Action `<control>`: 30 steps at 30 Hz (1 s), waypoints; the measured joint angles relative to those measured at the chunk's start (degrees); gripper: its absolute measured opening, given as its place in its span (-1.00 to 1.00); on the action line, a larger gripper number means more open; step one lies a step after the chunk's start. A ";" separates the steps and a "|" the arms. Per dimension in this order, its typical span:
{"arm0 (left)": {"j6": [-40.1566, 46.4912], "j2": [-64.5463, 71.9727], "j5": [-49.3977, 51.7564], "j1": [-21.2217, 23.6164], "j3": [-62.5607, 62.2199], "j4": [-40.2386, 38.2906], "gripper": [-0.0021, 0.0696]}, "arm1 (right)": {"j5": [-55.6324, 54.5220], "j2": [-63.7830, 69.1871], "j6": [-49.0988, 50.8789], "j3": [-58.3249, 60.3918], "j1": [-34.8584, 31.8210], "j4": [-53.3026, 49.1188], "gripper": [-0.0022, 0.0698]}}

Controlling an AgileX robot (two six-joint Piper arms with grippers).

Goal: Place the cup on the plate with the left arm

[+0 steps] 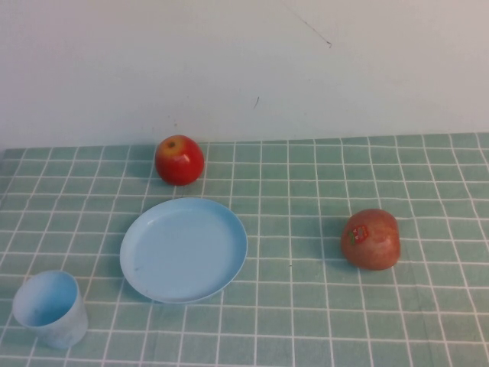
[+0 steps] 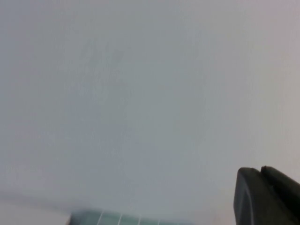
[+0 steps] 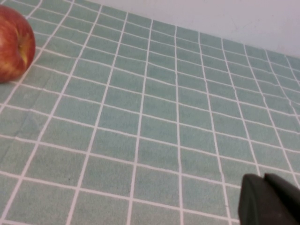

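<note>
The cup [image 1: 50, 308] is a small pale blue tumbler standing upright at the near left of the table. The plate [image 1: 183, 248] is a round pale blue plate in the middle, to the right of the cup and apart from it, with nothing on it. Neither arm shows in the high view. My left gripper [image 2: 260, 171] shows only in the left wrist view, its black fingers pressed together, facing a white wall, empty. My right gripper [image 3: 263, 177] shows in the right wrist view, fingers together, empty, above the green checked cloth.
A red apple [image 1: 179, 160] lies just behind the plate. A second red apple with a sticker [image 1: 370, 239] lies to the plate's right. A red apple [image 3: 14, 42] shows in the right wrist view. A white wall [image 1: 244, 69] backs the table.
</note>
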 joint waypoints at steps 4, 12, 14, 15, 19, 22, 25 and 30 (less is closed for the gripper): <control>0.69 7.31 11.40 0.00 -1.56 -0.34 -0.95 | 0.00 0.00 0.00 0.00 0.00 0.00 -0.95; 4.01 16.70 26.05 0.00 -1.69 -6.39 -0.95 | 0.00 0.00 0.00 0.00 0.00 0.00 -0.95; 5.68 20.15 29.51 0.00 -1.69 -6.48 -0.95 | 0.00 0.00 0.00 0.00 0.00 0.00 -0.95; 6.47 21.63 30.71 0.00 -1.69 -6.48 -0.95 | 0.00 0.00 0.00 0.00 0.00 0.00 -0.95; 8.99 29.48 33.13 0.00 -1.69 -7.42 -0.95 | 0.00 0.00 0.00 0.00 0.00 0.00 -0.95; 10.59 35.63 32.24 0.00 -1.69 -8.99 -0.90 | 0.00 0.00 0.00 0.00 0.00 0.00 -0.95; 11.64 40.35 31.53 0.00 -1.69 -10.69 -0.70 | 0.00 0.00 0.00 0.00 0.00 0.00 -0.95; 12.79 47.07 29.20 0.00 -1.69 -11.97 -0.21 | 0.00 0.00 0.00 0.00 0.00 0.00 -0.95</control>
